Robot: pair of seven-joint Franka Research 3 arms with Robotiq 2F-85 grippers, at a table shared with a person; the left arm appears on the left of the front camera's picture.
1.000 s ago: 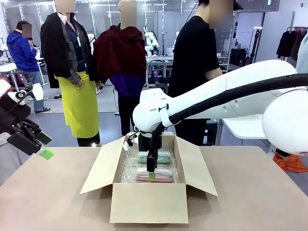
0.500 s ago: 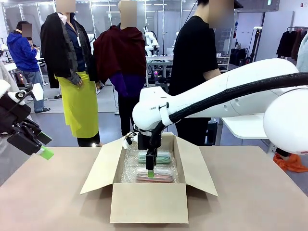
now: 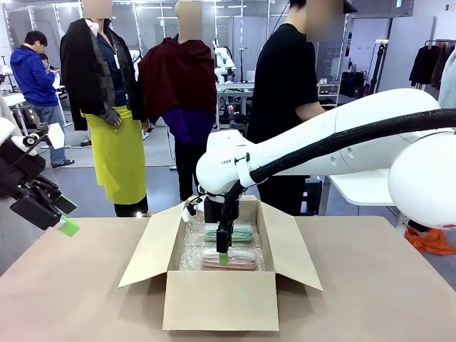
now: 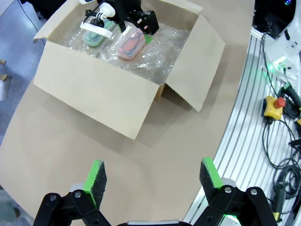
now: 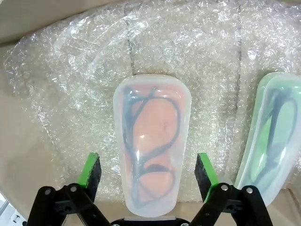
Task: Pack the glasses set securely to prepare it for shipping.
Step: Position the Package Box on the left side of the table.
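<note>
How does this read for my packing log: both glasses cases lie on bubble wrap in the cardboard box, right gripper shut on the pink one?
Not shut: right wrist view shows the right gripper open, its pads either side of the pale pink oblong glasses case. Rest stands.

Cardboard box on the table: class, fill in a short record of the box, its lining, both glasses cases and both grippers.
box: open, flaps spread
lining: bubble wrap
pink case: flat on the wrap
green case: beside the pink one, apart
right gripper: open, straddling the pink case
left gripper: open, over bare table, away from box
</note>
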